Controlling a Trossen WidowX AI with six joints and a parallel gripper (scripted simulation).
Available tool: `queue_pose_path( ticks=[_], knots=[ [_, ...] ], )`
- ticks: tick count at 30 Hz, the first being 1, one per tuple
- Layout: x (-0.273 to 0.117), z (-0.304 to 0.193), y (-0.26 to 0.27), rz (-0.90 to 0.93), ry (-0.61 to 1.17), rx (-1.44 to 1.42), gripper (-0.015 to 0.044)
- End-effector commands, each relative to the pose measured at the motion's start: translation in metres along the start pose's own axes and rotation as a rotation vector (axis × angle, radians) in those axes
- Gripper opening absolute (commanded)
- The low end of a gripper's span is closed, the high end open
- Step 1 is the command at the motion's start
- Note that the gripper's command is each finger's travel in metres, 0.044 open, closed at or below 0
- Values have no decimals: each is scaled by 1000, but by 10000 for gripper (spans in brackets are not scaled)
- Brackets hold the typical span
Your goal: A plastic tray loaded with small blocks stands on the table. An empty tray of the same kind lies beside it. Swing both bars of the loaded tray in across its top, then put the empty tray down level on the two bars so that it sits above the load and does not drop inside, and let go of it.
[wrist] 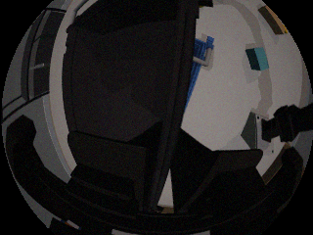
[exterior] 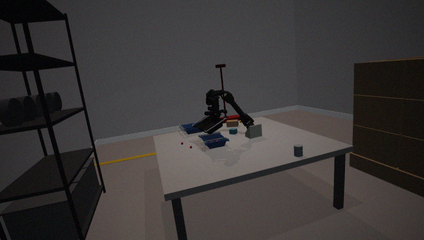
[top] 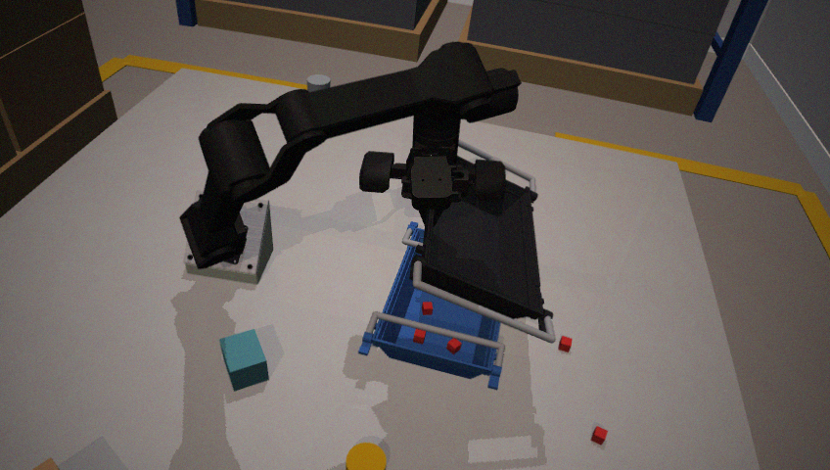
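The loaded blue tray (top: 431,361) (exterior: 216,145) (wrist: 190,90) stands on the table with red blocks (top: 427,307) inside. Its near bar (top: 437,330) lies across its top; its far bar (top: 406,237) shows only at one end, apparently also inward, the rest hidden. My gripper (top: 430,219) (wrist: 166,127) is shut on a side wall of the empty black tray (top: 477,250) (exterior: 209,123) (wrist: 122,78). The black tray hangs above the blue tray, covering its far part in the top view, turned relative to it and apparently tilted. Its own wire bars (top: 483,308) are swung outward.
Two loose red blocks (top: 565,343) (top: 598,435) lie beside the blue tray. A teal block (top: 244,357) (exterior: 232,131) (wrist: 257,59), a yellow disc (top: 365,456) and a grey cylinder (top: 318,83) (exterior: 298,150) stand around. Another blue tray (exterior: 190,128) is at the table's far side.
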State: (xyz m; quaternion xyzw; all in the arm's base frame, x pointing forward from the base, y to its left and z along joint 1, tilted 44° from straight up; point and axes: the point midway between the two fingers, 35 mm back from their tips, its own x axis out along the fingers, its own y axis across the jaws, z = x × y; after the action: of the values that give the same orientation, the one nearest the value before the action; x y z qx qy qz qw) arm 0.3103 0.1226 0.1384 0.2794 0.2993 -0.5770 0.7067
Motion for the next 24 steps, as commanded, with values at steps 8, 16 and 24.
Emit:
queue_pose_path(
  ticks=[8, 16, 24],
  knots=[
    [-6, -1, 0, 23, -3, -3, 0],
    [-6, -1, 0, 23, -3, -3, 0],
    [-6, 2, -1, 24, -3, -3, 0]
  ],
)
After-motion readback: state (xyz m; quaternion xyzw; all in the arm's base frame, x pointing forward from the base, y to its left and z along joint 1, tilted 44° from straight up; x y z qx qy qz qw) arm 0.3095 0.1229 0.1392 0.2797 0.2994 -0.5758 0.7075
